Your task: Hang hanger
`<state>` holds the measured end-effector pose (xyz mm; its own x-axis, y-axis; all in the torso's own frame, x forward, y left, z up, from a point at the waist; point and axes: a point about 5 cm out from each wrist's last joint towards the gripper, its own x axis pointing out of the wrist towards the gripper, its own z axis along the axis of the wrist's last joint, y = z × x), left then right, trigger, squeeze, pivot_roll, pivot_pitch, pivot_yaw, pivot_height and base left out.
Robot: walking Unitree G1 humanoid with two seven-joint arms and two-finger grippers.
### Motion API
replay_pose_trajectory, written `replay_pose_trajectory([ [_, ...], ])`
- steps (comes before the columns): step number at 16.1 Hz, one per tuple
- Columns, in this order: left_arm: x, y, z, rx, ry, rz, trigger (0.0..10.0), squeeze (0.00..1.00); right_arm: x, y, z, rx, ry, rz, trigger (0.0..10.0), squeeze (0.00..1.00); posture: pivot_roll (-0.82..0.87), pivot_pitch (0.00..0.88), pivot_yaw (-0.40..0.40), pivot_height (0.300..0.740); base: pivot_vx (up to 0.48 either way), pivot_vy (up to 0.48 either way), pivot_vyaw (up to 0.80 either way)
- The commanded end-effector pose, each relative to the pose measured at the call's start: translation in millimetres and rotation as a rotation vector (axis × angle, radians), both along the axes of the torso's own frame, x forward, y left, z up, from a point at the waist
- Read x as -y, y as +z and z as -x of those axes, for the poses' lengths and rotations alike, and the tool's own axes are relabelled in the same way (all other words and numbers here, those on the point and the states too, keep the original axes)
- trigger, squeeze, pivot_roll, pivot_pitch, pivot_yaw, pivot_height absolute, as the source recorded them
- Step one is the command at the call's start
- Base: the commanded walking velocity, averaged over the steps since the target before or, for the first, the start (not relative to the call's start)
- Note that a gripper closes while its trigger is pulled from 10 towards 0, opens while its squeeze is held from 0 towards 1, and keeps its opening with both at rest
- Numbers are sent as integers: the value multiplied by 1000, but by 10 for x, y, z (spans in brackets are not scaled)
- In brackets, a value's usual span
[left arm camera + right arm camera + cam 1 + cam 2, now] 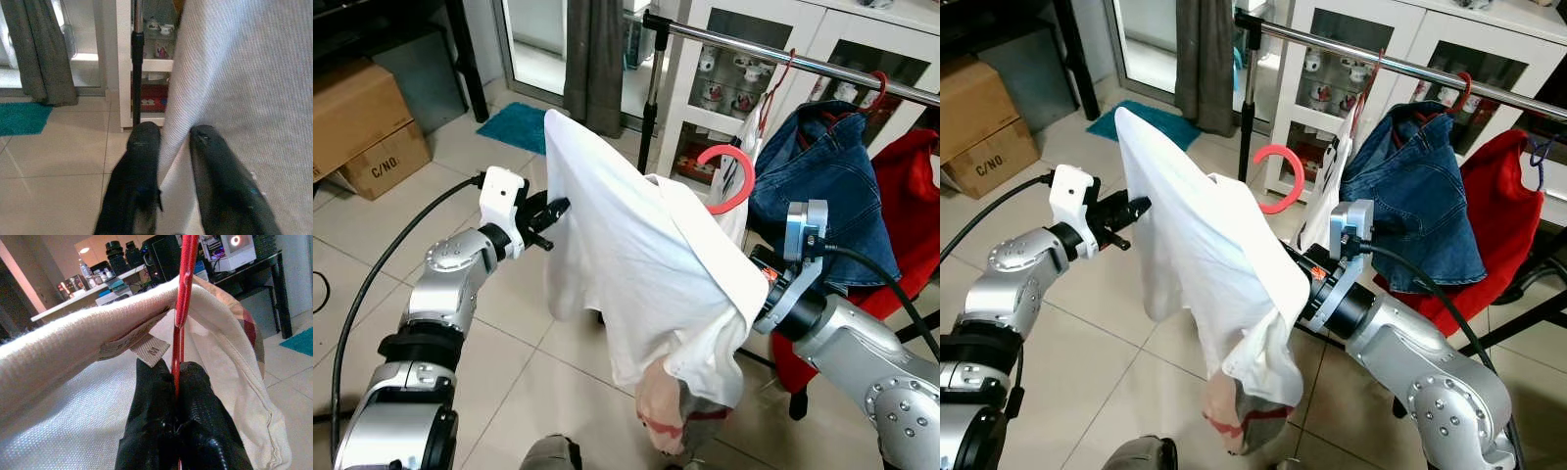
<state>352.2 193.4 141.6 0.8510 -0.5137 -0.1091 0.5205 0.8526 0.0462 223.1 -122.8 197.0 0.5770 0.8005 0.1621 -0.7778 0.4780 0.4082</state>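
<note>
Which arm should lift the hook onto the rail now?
Right. The right gripper is shut on the red hanger, whose hook sits just below the rail. The left gripper only pinches the white shirt's edge.

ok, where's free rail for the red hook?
Bare rail runs from the black upright to the white garment hanging before the denim jacket; the red hanger, pinched by the right gripper, sits below it. Past the jacket it is crowded: red garment.
</note>
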Motion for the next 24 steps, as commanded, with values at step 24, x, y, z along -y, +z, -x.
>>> replay_pose_trajectory([
  [24, -606, -285, 298, 64, 583, 182, 0, 0, 512, 68, -389, -1, -521, 62, 10000, 0, 18, 61, -47, 740, 0, 0, 0],
])
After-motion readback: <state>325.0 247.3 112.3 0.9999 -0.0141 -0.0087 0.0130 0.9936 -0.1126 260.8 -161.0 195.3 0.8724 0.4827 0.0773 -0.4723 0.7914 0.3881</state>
